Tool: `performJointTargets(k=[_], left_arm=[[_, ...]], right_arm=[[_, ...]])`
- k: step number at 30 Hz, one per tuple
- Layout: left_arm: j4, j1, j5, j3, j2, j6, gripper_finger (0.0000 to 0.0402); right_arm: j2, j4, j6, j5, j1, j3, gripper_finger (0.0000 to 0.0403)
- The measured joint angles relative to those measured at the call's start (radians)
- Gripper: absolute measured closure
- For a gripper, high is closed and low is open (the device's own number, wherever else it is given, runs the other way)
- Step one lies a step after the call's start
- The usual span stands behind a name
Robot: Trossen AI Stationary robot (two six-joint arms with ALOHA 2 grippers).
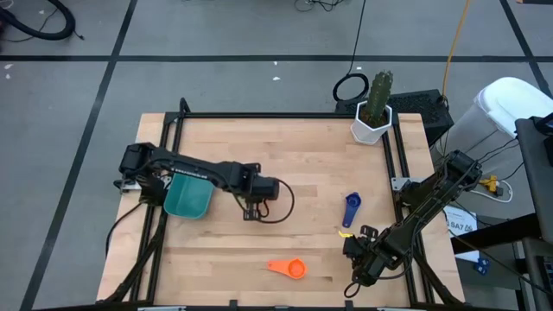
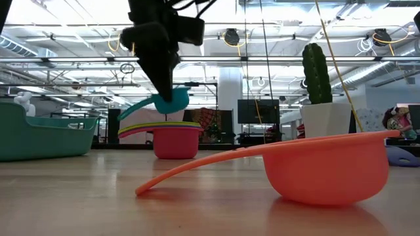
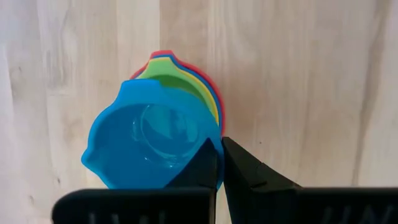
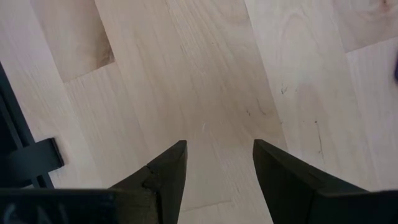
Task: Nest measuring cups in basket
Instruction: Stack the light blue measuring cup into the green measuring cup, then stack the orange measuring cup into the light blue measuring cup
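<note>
Nearest the table's front edge, a glossy orange cup [image 1: 291,269] is lying alone on the pale wood-grain table [image 1: 311,164], its thin handle pointing left and bare boards showing all around it. Just right of it, the right gripper [image 4: 217,163] is hovering over empty wood near the front right corner, its dark tapered fingers standing apart and holding nothing. A little farther back a dark blue cup [image 1: 350,209] is resting by itself. Mid-table, the left gripper [image 3: 219,163] is pinching the rim of a translucent light blue cup [image 3: 152,144] just above a nested stack of cups [image 3: 202,87] with red outermost. At the left edge the rounded teal basket [image 1: 188,197] is sitting beside that arm. A white cactus pot [image 1: 372,121] is occupying the far right corner.
</note>
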Motion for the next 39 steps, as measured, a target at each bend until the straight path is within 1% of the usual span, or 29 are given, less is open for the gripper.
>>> performJointTargets(k=[3,5,15,19,23,25,28,32,36,39], left_arm=[[0.009,0.002,0.001,0.0,0.017,0.004,0.0393],[0.01,0.001,0.002,0.0,0.018,0.013,0.0383],[0.024,0.009,0.004,0.0,0.018,0.027,0.0271],[0.035,0.011,0.004,0.001,0.018,0.028,0.0245],[0.035,-0.005,0.023,0.043,0.018,-0.021,0.0235],[0.035,-0.033,0.047,0.073,0.018,-0.046,0.0235],[0.055,-0.096,0.057,0.112,0.017,-0.057,0.0234],[0.156,-0.211,0.061,0.114,0.016,-0.059,0.0234],[0.265,-0.308,0.058,0.114,0.024,-0.128,0.0234],[0.335,-0.363,0.023,0.114,0.038,-0.163,0.0234]], right_arm=[[0.0,0.0,0.0,0.0,0.0,0.0,0.0227],[0.0,0.0,0.0,0.0,0.0,0.0,0.0227],[0.0,0.0,0.0,0.0,0.0,0.0,0.0227],[0.0,0.0,0.0,0.0,0.0,0.0,0.0227],[0.0,0.0,0.0,0.0,0.0,0.0,0.0227],[0.0,0.0,0.001,0.0,0.0,0.0,0.0227],[0.0,0.0,0.001,0.0,0.0,0.0,0.0227],[0.0,0.0,0.008,0.011,0.0,0.0,0.0227],[0.0,0.0,0.019,0.033,0.0,0.0,0.0227],[0.0,0.001,0.012,0.032,0.0,0.0,0.0227]])
